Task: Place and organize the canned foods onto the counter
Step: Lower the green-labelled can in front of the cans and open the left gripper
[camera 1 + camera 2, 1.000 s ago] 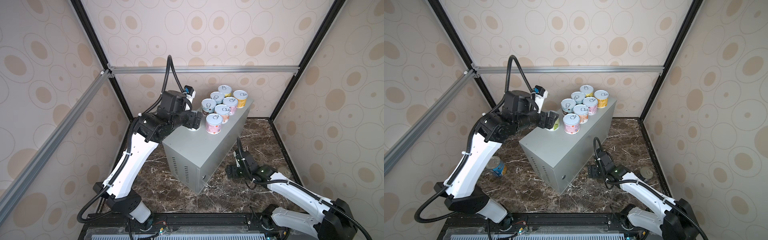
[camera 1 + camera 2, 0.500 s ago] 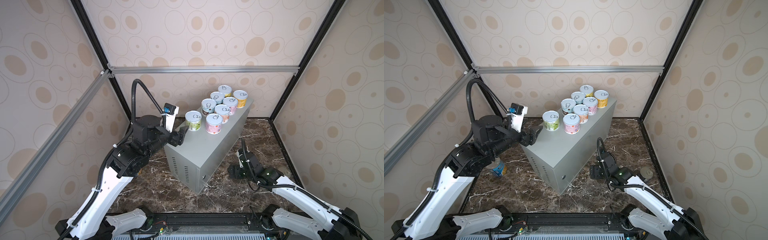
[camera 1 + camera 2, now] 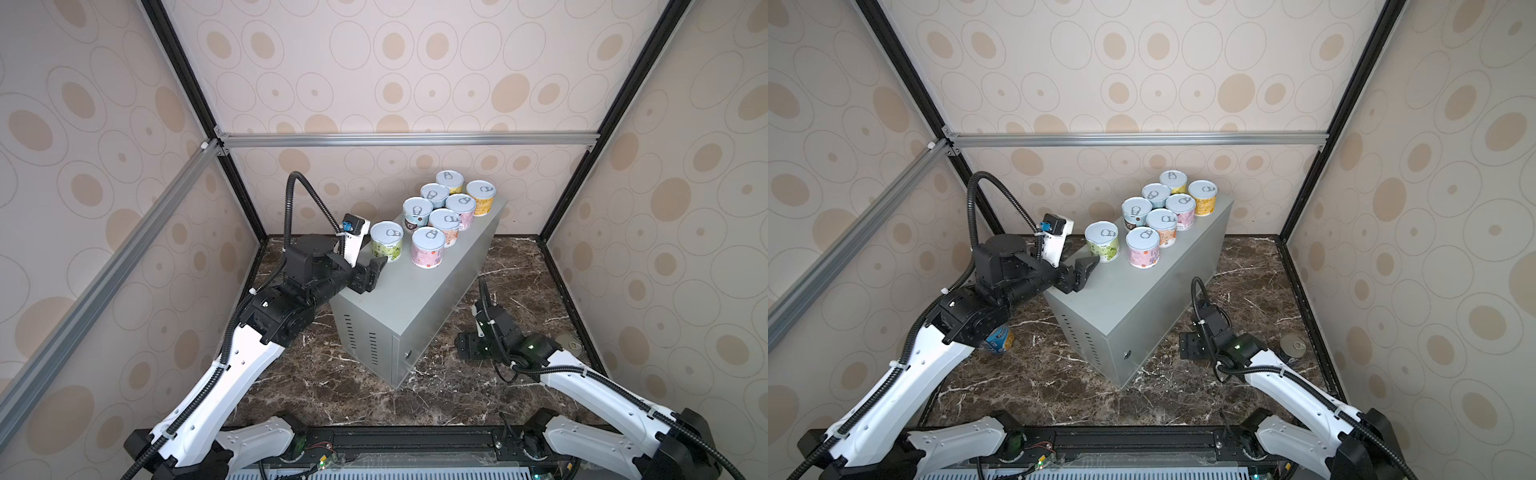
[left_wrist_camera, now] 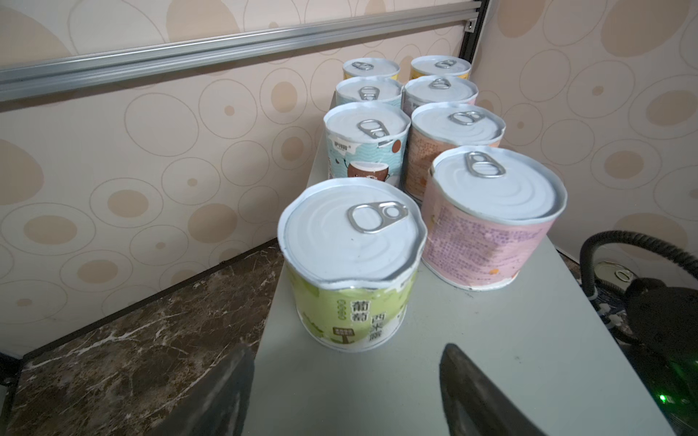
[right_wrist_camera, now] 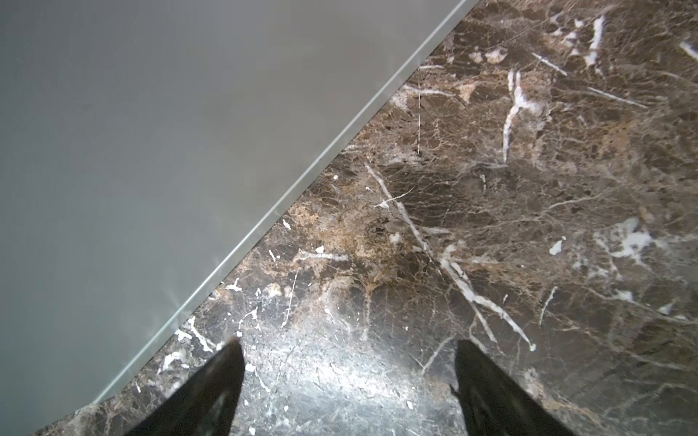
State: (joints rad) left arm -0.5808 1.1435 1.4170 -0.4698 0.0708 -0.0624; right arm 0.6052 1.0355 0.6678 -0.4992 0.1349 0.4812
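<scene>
**While eight cans stand on the bench, two wait below**

Although most of the job looks done, it is not finished. Eight short cans (image 3: 444, 220) stand upright in two neat rows at the far end of the bench (image 3: 415, 299), close together, with the green can (image 3: 386, 241) at the near end of its row. The near half of the bench top is bare, so I judge there is room for the rest.

Two cans are left down on the marble slab (image 3: 1059, 374). A blue can (image 3: 998, 340) stands to the left of the bench, half hidden under the left arm (image 3: 934, 345). What seems to be a second can (image 3: 1292, 344), seen only as a round lid with a pull tab, sits on the right near the wall; its label cannot be made out.

The left claw (image 3: 372, 274) hovers over the bench's near left edge, just short of the green can, jaws apart and empty. The right claw (image 5: 347, 341) hangs low over the slab beside the bench's long side, jaws wide and empty.

Each remaining can would need a high lift onto the tall bench, and the left arm itself covers the blue can.
</scene>
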